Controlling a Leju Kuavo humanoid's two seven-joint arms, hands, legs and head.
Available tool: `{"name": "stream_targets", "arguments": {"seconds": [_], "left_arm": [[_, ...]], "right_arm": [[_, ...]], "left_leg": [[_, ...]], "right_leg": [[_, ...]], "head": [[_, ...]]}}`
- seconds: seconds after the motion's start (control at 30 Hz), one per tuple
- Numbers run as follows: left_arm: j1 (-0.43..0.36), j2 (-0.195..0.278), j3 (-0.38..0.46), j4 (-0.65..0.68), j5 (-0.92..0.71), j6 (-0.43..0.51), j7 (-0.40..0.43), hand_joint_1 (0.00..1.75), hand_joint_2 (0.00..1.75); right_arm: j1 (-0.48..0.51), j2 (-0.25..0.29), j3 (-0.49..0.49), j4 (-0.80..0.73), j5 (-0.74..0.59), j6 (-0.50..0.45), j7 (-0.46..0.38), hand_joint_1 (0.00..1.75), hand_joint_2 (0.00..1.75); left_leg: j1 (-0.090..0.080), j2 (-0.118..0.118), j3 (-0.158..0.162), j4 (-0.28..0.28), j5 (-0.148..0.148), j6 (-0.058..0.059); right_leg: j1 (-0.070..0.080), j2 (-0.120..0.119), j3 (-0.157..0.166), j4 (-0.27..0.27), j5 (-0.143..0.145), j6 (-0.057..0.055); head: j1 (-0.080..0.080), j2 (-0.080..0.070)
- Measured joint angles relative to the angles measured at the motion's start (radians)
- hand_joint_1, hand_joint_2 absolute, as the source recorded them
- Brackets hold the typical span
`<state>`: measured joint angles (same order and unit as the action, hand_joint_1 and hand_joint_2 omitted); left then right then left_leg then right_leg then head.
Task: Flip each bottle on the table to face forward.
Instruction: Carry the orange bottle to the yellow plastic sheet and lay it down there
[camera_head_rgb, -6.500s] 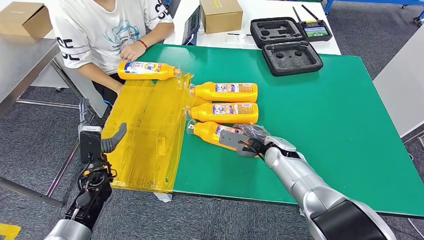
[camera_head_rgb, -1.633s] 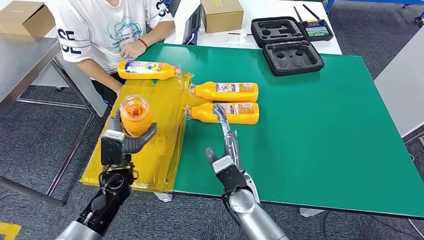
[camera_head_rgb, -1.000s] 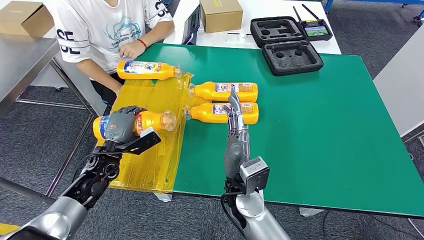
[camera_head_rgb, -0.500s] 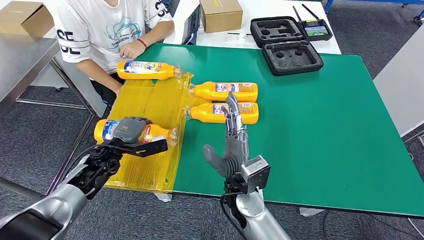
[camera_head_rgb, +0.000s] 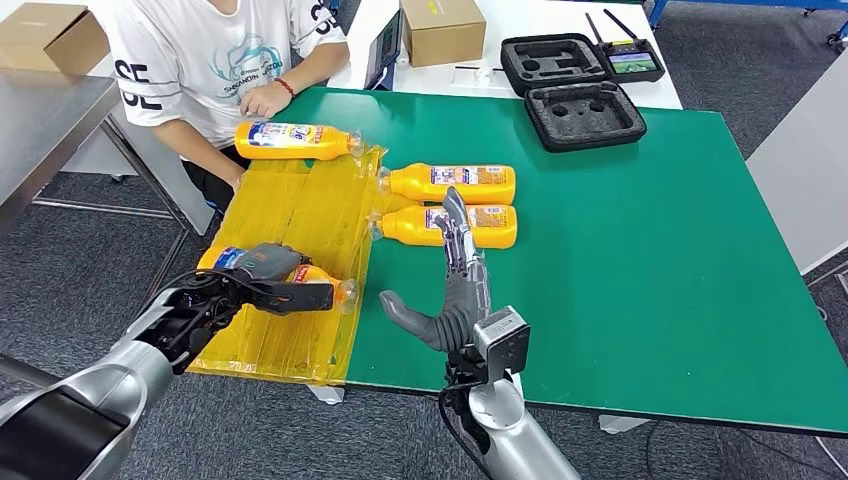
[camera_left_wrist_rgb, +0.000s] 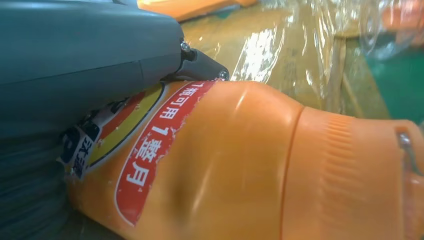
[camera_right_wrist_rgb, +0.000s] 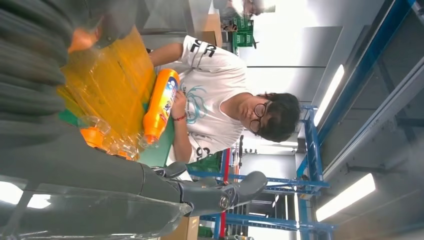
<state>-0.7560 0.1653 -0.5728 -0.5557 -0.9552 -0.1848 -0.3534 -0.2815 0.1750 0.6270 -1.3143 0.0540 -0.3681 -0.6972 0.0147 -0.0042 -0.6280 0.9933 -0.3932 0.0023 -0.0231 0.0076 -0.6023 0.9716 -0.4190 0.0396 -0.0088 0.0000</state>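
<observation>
Left hand (camera_head_rgb: 262, 272) is wrapped round the mid-body of an orange bottle (camera_head_rgb: 318, 284), holding it lying sideways low over the yellow plastic sheet (camera_head_rgb: 300, 205) at the near-left of the green tabletop (camera_head_rgb: 640, 230). Looks like a rigid, filled plastic bottle with a glossy label, so probably fairly heavy and slick; best gripped at the label band, not the tapered neck. Right hand (camera_head_rgb: 452, 285) is empty, fingers straight and spread, upright, raised high above the tabletop.
</observation>
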Motion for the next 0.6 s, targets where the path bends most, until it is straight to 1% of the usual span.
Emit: {"name": "stream_targets", "arguments": {"seconds": [0.03,0.13,0.17,0.23,0.37,0.5,0.6], "left_arm": [[-0.009,-0.002,-0.006,0.010,-0.005,-0.009,0.001,1.69,1.75],[-0.030,-0.010,-0.022,0.039,-0.011,-0.023,0.001,0.84,1.75],[-0.033,-0.012,-0.024,0.045,-0.010,-0.027,-0.002,0.61,1.75],[-0.039,-0.015,-0.027,0.055,-0.007,-0.036,-0.011,0.61,1.75],[-0.044,-0.016,-0.031,0.068,-0.001,-0.045,-0.020,0.00,1.75],[-0.048,-0.016,-0.037,0.076,0.021,-0.068,-0.039,0.00,0.00],[-0.048,-0.017,-0.037,0.078,0.046,-0.087,-0.057,0.00,0.00]], "right_arm": [[-0.001,0.001,0.001,0.004,0.000,0.001,0.000,0.00,1.75],[-0.005,0.005,0.004,0.018,0.000,0.005,0.000,0.00,1.75],[-0.006,0.007,0.004,0.021,0.000,0.006,0.000,0.00,1.75],[-0.009,0.008,0.005,0.028,-0.001,0.009,0.000,0.00,1.75],[-0.012,0.009,0.005,0.040,-0.002,0.011,0.000,0.00,1.75],[-0.015,0.011,0.005,0.051,-0.002,0.012,0.000,0.00,1.75],[-0.018,0.012,0.005,0.059,-0.002,0.012,0.000,0.00,1.75]], "left_leg": [[0.000,0.000,0.000,0.000,0.000,0.000],[0.000,0.000,0.000,0.000,0.000,0.000],[0.000,0.000,0.000,0.000,0.000,0.000],[0.000,0.000,0.000,0.000,0.000,0.000],[0.000,0.000,0.000,0.000,0.000,0.000],[0.000,0.000,0.000,0.000,0.000,0.000],[0.000,0.000,0.000,0.000,0.000,0.001]], "right_leg": [[0.000,0.000,0.000,0.000,0.000,0.000],[0.000,0.000,0.000,0.000,0.000,0.000],[0.000,0.000,0.000,0.000,0.000,0.000],[0.000,0.000,0.000,0.000,0.000,0.000],[0.000,0.000,0.000,0.000,0.000,0.000],[0.000,0.000,0.001,0.000,0.000,0.000],[0.000,0.000,0.001,0.000,0.000,0.000]], "head": [[0.000,0.000],[0.000,0.000],[0.000,0.000],[0.000,0.000],[0.000,0.000],[0.000,0.000],[0.000,0.000]]}}
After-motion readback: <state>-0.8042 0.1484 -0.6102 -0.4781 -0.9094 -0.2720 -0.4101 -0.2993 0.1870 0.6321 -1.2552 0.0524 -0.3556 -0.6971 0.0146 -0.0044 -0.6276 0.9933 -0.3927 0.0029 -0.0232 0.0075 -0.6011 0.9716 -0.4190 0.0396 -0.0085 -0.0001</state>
